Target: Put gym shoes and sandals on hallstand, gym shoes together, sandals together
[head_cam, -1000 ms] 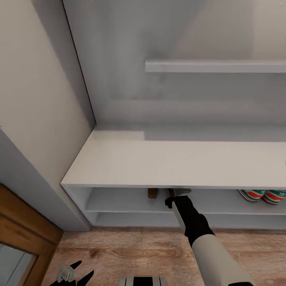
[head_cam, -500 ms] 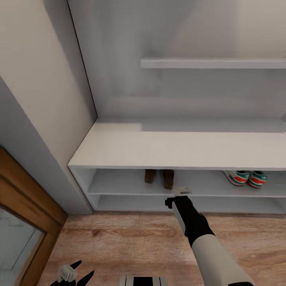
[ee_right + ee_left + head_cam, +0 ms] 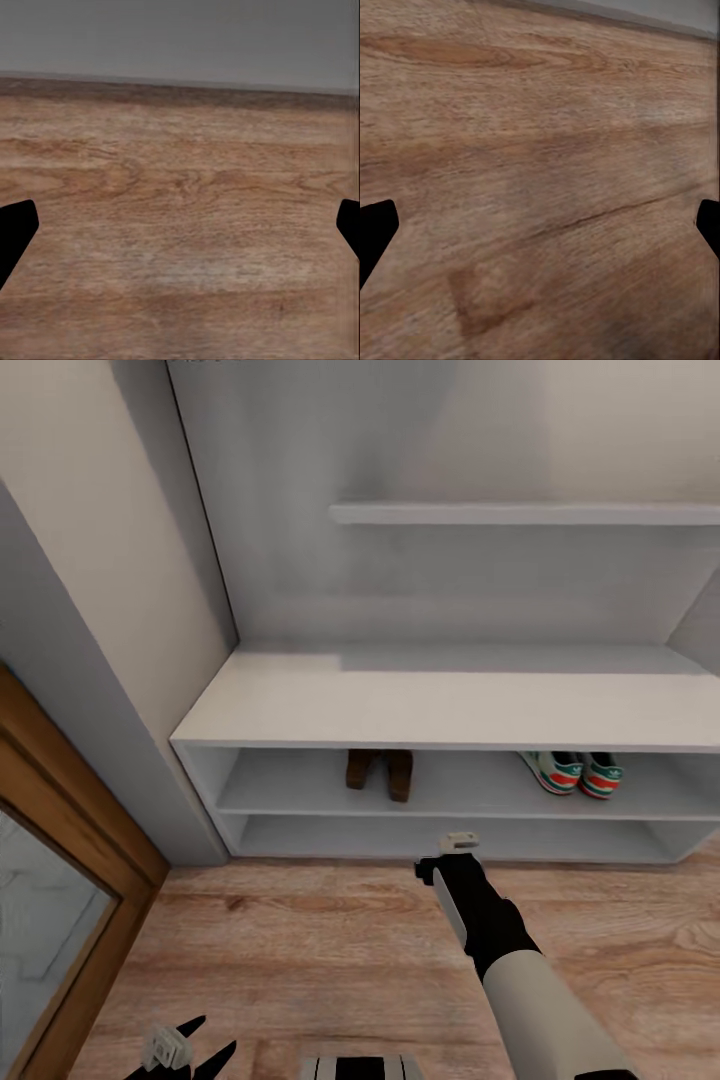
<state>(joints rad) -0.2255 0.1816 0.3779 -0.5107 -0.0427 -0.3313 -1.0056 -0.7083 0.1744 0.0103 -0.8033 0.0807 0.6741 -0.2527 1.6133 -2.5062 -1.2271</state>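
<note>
- Left gripper [image 3: 190, 1050], black, two-fingered, low by the robot's base; fingers spread, nothing between them. Its wrist view shows bare light brown wood-plank floor [image 3: 540, 150].
- Right gripper [image 3: 458, 842], black with a pale tip, held out over the floor just short of the rack's foot; wrist view shows its fingertips wide apart and empty.
- Pale grey-white hallstand [image 3: 440, 710] lies straight ahead of the right arm, its long axis running across the view.
- Upper open shelf: dark brown sandals [image 3: 380, 770] side by side, ahead and slightly left of the right gripper; white, green-striped gym shoes [image 3: 572, 772] together, further right.
- Seemingly nothing left to fetch.
- Shoe fronts hidden beneath the bench top; right end of the rack is cut off.
</note>
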